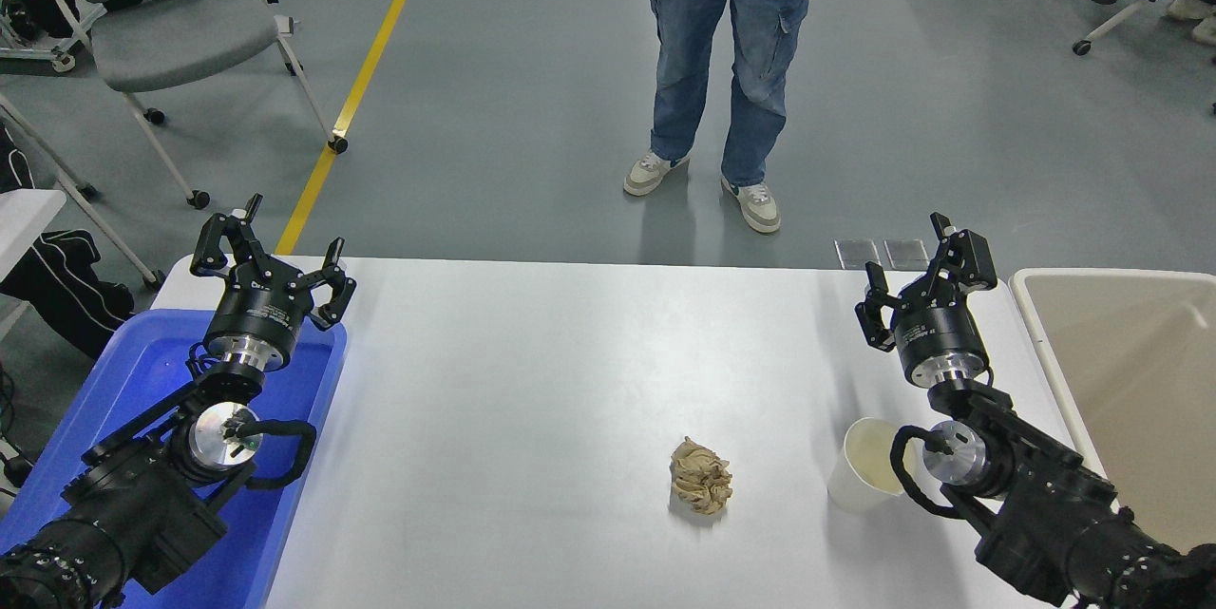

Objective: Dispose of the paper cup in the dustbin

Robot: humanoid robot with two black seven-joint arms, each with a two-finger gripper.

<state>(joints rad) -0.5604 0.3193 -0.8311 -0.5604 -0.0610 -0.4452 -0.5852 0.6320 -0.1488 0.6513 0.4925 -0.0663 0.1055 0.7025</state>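
The paper cup (863, 466), white with a cream inside, stands upright on the white table (532, 381) at the front right, partly behind my right arm's wrist. My right gripper (921, 278) is open and empty, raised near the table's far right edge, well beyond the cup. The beige dustbin (1121, 371) stands off the table's right end, its rim level with the tabletop. My left gripper (271, 253) is open and empty, parked over the far end of the blue tray at the left.
A crumpled tan paper ball (701, 475) lies left of the cup. A blue plastic tray (285, 457) sits under my left arm. A person in jeans (727, 48) stands beyond the far edge. Chairs (180, 39) stand at the back left.
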